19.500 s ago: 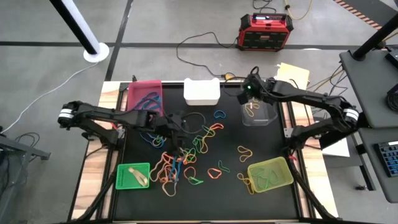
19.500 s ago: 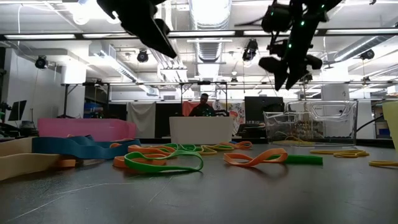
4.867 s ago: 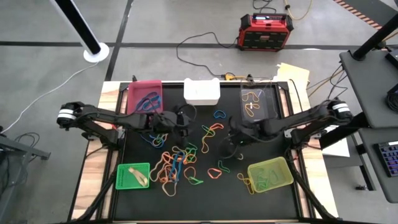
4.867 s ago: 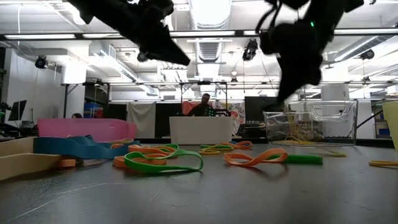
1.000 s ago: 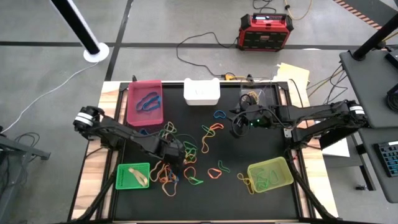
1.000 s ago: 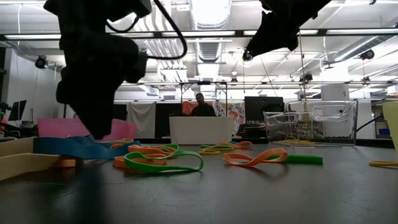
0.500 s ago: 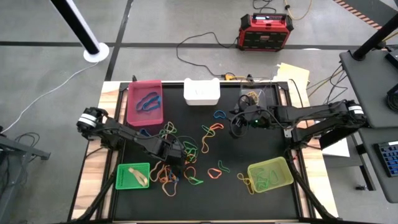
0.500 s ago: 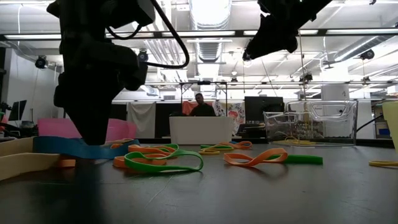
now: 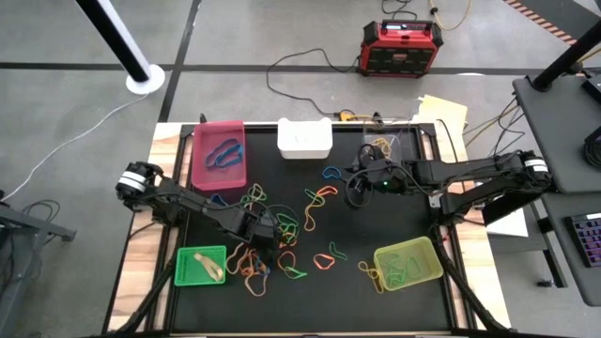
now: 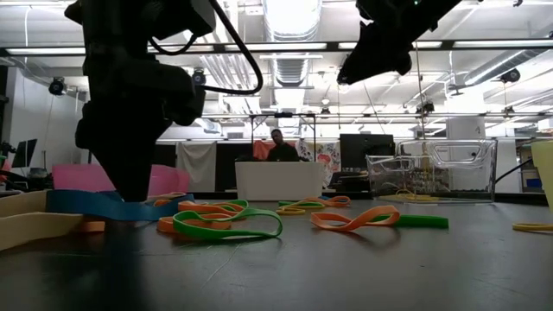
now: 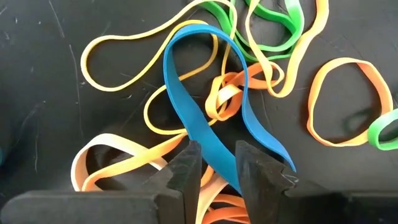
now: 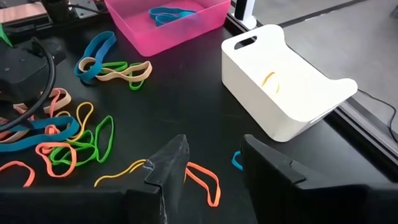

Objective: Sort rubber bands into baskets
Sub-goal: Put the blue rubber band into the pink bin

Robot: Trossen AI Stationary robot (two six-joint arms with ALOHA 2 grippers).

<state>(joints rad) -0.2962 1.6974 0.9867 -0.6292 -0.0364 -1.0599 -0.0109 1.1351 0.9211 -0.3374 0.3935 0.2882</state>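
Note:
Many rubber bands point(image 9: 282, 235) in orange, green, yellow and blue lie scattered on the black table top. My left gripper point(image 9: 266, 238) points down into the pile, open. Its fingers stand on either side of one strand of a wide blue band point(image 11: 205, 134). My right gripper point(image 12: 211, 168) hangs open above the table's middle right point(image 9: 355, 188), with nothing between its fingers. The baskets stand around the pile: pink point(image 9: 218, 155), white point(image 9: 304, 138), clear point(image 9: 390, 150), green point(image 9: 201, 266) and yellow-green point(image 9: 408, 263). My left gripper comes at the blue band from above, its fingers point(image 11: 189, 171) astride one strand point(image 11: 219, 163) that lies on the table over orange bands. Whether the fingers touch the strand, I cannot tell.
The pink basket holds a blue band point(image 12: 171, 12) and the white one a yellow band point(image 12: 270, 79). A red-and-black box point(image 9: 402, 47) sits on the floor beyond the table. A person point(image 10: 278, 147) shows in the room behind. Bare table lies along the near edge point(image 9: 319, 305).

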